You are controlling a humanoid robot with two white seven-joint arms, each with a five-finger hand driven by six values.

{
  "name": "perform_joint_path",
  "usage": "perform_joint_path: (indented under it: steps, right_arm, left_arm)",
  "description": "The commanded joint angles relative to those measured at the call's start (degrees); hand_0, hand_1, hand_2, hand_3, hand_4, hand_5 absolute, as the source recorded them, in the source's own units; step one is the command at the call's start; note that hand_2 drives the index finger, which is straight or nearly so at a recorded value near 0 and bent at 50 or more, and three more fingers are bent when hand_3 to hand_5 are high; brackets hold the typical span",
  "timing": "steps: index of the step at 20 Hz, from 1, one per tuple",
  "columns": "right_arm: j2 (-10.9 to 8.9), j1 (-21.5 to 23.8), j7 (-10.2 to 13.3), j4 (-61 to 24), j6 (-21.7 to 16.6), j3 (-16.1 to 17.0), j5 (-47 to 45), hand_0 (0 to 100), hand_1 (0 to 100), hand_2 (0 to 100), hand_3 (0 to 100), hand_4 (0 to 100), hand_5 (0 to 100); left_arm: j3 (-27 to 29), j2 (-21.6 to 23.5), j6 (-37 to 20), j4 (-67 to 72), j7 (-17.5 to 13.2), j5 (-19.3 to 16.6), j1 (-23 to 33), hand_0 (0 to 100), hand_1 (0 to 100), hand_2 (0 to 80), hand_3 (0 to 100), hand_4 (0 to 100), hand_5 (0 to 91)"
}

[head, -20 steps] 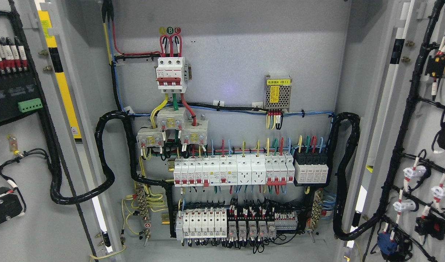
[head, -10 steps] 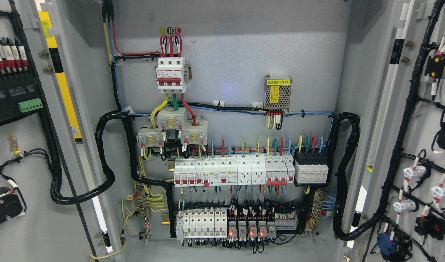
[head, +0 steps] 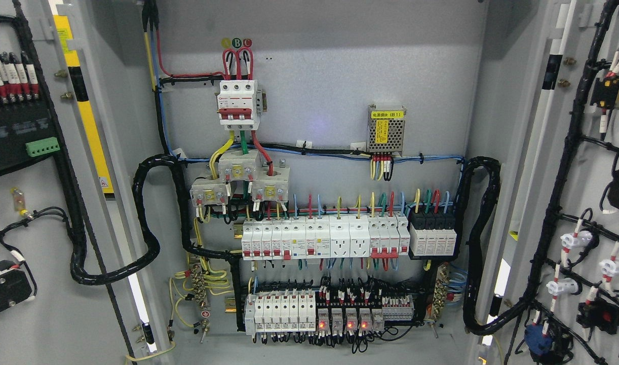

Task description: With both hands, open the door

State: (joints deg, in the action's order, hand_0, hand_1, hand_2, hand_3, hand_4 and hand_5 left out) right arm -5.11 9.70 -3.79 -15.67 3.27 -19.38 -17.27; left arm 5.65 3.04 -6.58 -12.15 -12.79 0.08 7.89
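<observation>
Doors: we record the left door [head: 31, 213] and the right door [head: 588, 203] both swung fully open at the picture's edges, their inner faces wired, and neither robot hand shows, so we cannot tell how the fingers stand. Between them we list the cabinet back panel [head: 319, 76], the middle row of white breakers [head: 324, 238], the three-pole main breaker [head: 237, 104] and the small power supply [head: 386, 129]. Against a second ago, the relays [head: 347, 320] in the bottom row now glow red; all else is unchanged.
</observation>
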Motion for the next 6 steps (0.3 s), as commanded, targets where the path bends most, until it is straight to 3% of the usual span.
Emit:
perform_joint_path:
  steps: [1,6]
  right_arm:
    - [2.39,-2.7,1.2,7.9,1.7,1.7,0.3,22,1,0,0,0,0]
    - [2.48,-3.6,1.1,7.9,2.2,3.4,0.3,22,1,0,0,0,0]
  left_arm:
    - [-2.1,1.1,0.8,6.4,0.1,1.8,-0.7,0,0,0.0,0,0,0.0]
    - [-2.1,1.4,1.1,6.4,0.1,1.7,-0.7,0,0,0.0,0,0,0.0]
